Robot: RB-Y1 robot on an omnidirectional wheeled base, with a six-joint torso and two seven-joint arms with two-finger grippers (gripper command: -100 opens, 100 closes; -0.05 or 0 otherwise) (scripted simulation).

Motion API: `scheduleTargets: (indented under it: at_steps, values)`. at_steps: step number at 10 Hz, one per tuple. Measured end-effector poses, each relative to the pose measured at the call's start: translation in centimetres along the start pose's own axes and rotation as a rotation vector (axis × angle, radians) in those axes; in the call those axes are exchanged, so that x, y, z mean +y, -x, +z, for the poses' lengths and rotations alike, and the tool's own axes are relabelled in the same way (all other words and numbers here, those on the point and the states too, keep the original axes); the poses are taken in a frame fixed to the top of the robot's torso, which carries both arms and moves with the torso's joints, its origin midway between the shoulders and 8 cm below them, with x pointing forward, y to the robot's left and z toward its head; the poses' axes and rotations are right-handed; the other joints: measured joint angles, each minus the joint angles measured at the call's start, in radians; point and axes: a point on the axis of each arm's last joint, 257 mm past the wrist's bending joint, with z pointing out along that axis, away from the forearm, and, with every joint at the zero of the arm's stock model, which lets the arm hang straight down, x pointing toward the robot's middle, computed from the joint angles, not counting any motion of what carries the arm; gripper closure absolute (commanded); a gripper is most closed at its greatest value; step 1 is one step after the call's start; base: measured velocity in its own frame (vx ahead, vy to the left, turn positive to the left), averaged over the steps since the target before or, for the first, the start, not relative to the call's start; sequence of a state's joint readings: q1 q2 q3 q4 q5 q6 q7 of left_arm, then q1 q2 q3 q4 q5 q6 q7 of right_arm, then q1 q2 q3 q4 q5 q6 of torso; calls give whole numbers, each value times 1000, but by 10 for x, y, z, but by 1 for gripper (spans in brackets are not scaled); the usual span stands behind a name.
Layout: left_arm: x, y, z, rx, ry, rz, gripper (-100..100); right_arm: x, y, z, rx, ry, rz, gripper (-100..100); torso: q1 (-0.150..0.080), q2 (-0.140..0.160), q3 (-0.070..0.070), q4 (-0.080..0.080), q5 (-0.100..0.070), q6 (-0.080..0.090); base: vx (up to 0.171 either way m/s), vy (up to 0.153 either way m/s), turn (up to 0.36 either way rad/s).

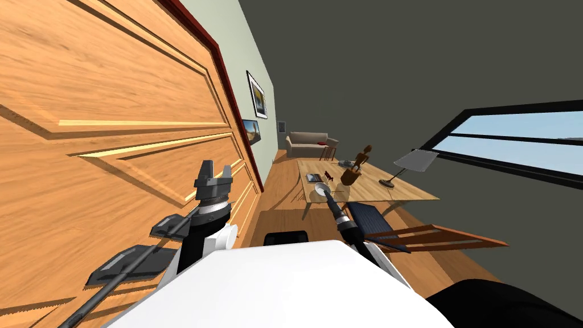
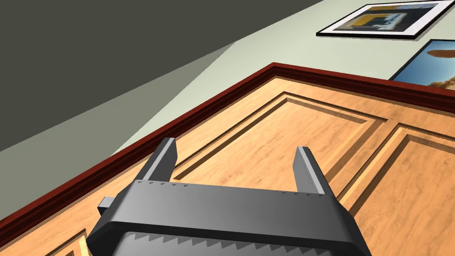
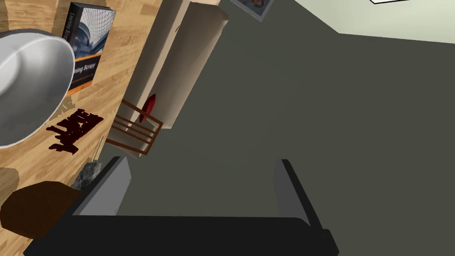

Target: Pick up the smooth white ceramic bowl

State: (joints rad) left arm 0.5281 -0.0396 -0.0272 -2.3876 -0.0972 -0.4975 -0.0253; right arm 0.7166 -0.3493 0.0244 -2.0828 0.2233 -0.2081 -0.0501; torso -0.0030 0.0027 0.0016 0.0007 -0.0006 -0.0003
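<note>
Bowl [image 3: 31,84]: smooth, plain white, rounded wall, resting on the table [image 1: 410,191].
Right gripper [image 3: 202,163]: fingers spread, empty, by the table.
Left gripper [image 2: 235,146]: fingers apart, empty, away from the table.

Panelled wooden door [image 1: 114,114], distant sofa [image 1: 307,143]

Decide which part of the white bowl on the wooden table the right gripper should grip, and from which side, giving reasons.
Probably the rim of the white bowl, from above on my near side: it sits open side up with a thin wall that one finger can go inside. The open right gripper is beside it; a book lies beyond.
</note>
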Motion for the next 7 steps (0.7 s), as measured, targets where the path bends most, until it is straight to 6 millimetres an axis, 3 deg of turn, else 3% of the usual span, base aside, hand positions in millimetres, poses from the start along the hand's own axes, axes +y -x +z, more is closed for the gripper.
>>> scheduleTargets:
  at_steps: [3,4,5,7]
  values:
    - [0,0,0,0,0,0,0,-48,0,-17,44,-136,-56,-100,0,0,0,0,0,1,-46,-19,267]
    - [0,0,0,0,0,0,0,-75,-7,-27,67,-202,-87,-100,0,0,0,0,0,0,-43,-12,178]
    - [0,0,0,0,0,0,0,-84,-6,-34,80,-238,-107,-100,0,0,0,0,0,1,-56,-10,348]
    - [0,0,0,0,0,0,0,-125,3,-54,109,-342,-158,-100,0,0,0,0,0,1,-48,-26,271]
